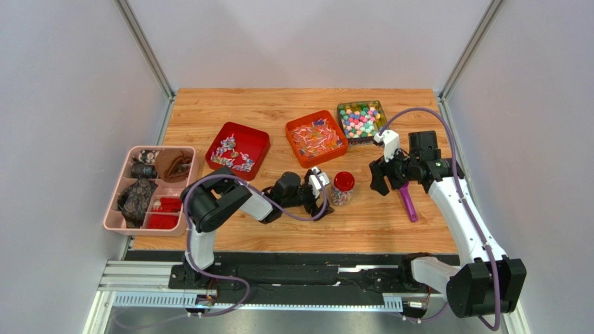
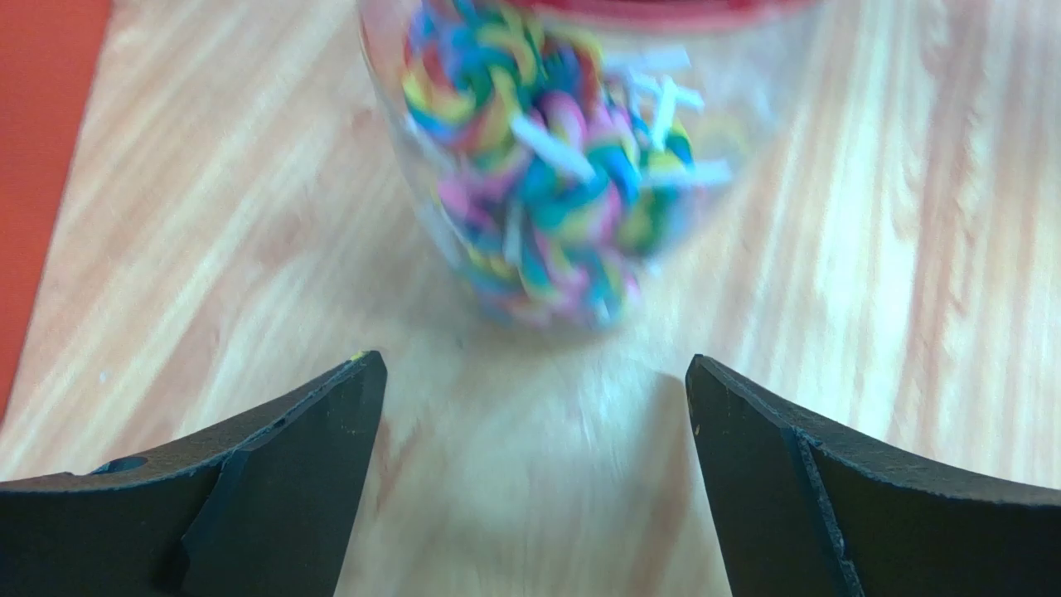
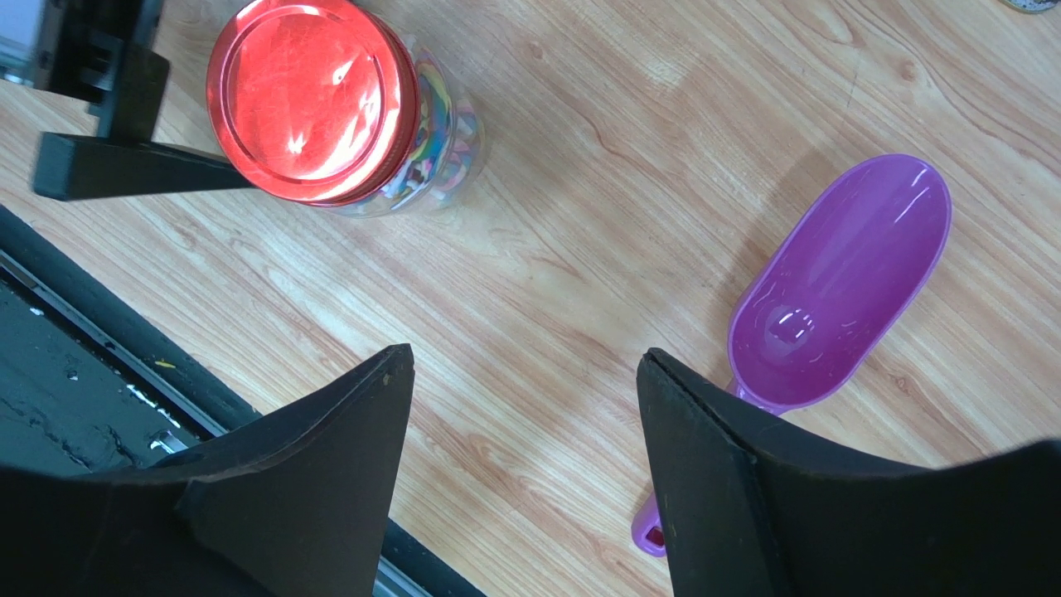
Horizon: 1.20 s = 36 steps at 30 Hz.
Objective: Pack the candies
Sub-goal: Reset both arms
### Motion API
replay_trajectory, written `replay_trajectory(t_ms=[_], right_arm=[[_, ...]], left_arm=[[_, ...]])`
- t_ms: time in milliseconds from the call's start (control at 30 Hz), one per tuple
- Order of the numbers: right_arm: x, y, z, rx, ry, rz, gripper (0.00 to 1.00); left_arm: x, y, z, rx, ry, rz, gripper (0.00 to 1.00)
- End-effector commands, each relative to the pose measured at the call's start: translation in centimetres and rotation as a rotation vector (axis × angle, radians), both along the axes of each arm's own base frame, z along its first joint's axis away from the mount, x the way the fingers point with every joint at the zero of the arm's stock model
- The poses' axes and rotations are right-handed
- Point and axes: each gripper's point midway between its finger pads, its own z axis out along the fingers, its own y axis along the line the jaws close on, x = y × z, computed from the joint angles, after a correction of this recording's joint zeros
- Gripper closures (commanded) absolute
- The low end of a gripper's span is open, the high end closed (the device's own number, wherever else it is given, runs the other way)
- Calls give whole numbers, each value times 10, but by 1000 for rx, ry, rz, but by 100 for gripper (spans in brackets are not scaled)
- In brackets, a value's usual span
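Observation:
A small clear jar (image 1: 341,189) with a round red lid (image 3: 311,100) stands upright on the wooden table, holding swirled multicoloured candies (image 2: 548,187). My left gripper (image 1: 322,191) sits just left of the jar. In the left wrist view it (image 2: 529,363) is open and empty, the jar a short way ahead of its tips and apart from them. My right gripper (image 1: 382,179) hovers right of the jar, open (image 3: 524,357) over bare wood. More candies lie in a red tray (image 1: 259,139), an orange tray (image 1: 296,129) and a clear box (image 1: 381,110).
A purple scoop (image 1: 408,205) lies empty on the table, its bowl (image 3: 841,286) beside my right gripper's right finger. A pink divided organiser (image 1: 110,216) with dark items sits at the left edge. Grey walls enclose the table.

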Motion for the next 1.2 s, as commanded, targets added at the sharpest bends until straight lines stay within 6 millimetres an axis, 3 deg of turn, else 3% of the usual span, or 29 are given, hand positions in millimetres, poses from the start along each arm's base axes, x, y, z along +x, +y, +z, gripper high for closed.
replay_trajectory(t_ms=[0,167,367,400,467,633,667,700,767,800,867,900,967,1000,1167], right_arm=[[7,4,12,25,-50,0,29],[9,3,13,23,-56,-18,29],[15,4,23,37,-83,-44,26],[16,4,25,40,-82,-54,24],[16,5,35,53,-104,-58,18],[11,8,70,62,-184,-11,15],[9,7,74,54,-191,-5,13],[9,4,80,43,-209,-11,12],[6,2,103,34,-268,-8,10],[5,3,112,40,-287,-5,9],[-3,6,138,60,-340,19,8],[-9,12,147,87,-358,53,8],[-23,18,169,115,-415,100,8],[-35,25,181,153,-444,152,8],[-83,45,213,237,-548,325,6]], left_arm=[[-30,15,10,23,38,-127,1],[-54,22,46,40,-14,-273,1],[-61,45,121,144,-45,-358,1],[-56,56,143,169,-28,-340,1],[-52,70,166,173,-38,-354,1],[-27,129,257,84,-43,-232,1],[-33,139,268,78,-28,-222,1],[-30,146,294,54,-70,-202,1],[-35,165,320,13,-74,-174,1],[-38,170,344,-12,-118,-171,1],[-52,183,365,-48,-115,-181,1],[-59,186,388,-69,-159,-189,1],[-73,191,402,-96,-138,-215,1],[-80,194,419,-103,-177,-214,1],[-99,199,442,-127,-245,-191,1]])
